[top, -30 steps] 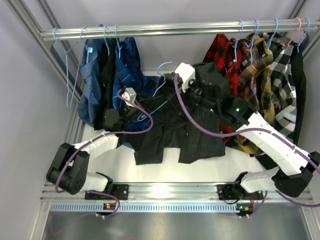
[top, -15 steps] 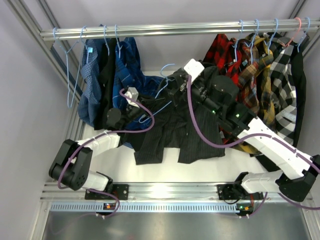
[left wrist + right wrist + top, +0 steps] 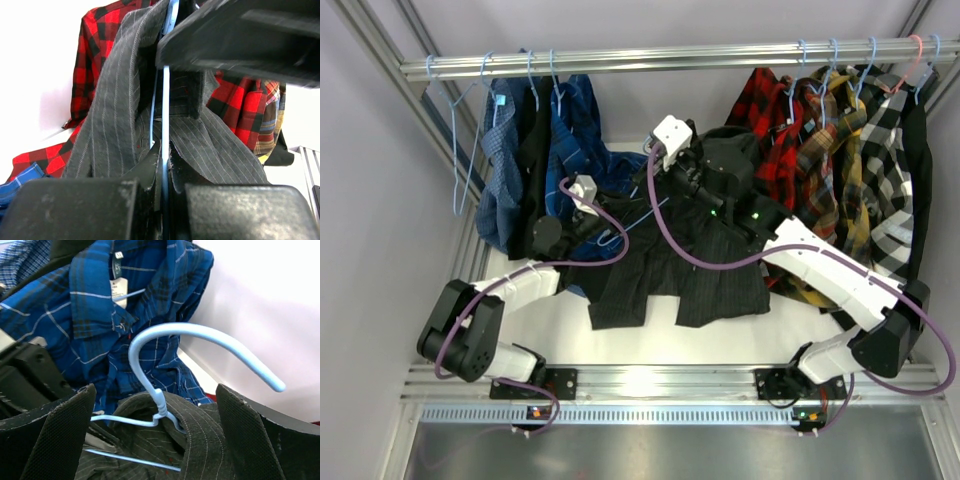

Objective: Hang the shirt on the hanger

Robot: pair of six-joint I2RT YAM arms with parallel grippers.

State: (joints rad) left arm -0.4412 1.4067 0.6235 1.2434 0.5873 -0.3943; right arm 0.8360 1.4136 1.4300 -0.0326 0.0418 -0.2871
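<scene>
The dark pinstriped shirt (image 3: 675, 270) lies spread on the white table, its collar raised toward the back. The light-blue wire hanger (image 3: 632, 212) is partly inside it, and its hook (image 3: 651, 137) sticks up behind the collar. My left gripper (image 3: 588, 222) is shut on the hanger's wire (image 3: 165, 115) at the shirt's left side, as the left wrist view (image 3: 165, 152) shows. My right gripper (image 3: 665, 168) is open around the hanger's neck. In the right wrist view (image 3: 155, 390) the hook (image 3: 150, 347) rises between the open fingers and the shirt's collar (image 3: 200, 437) wraps its base.
A metal rail (image 3: 670, 56) runs across the back. Blue checked shirts (image 3: 570, 130) and bare hangers (image 3: 460, 150) hang at its left. Red plaid, yellow and black-and-white shirts (image 3: 830, 130) hang at its right, and a red plaid one (image 3: 810, 285) lies beside the right arm.
My right gripper has swung left and now sits over the hanger's hook. The left gripper has kept its hold and barely moved.
</scene>
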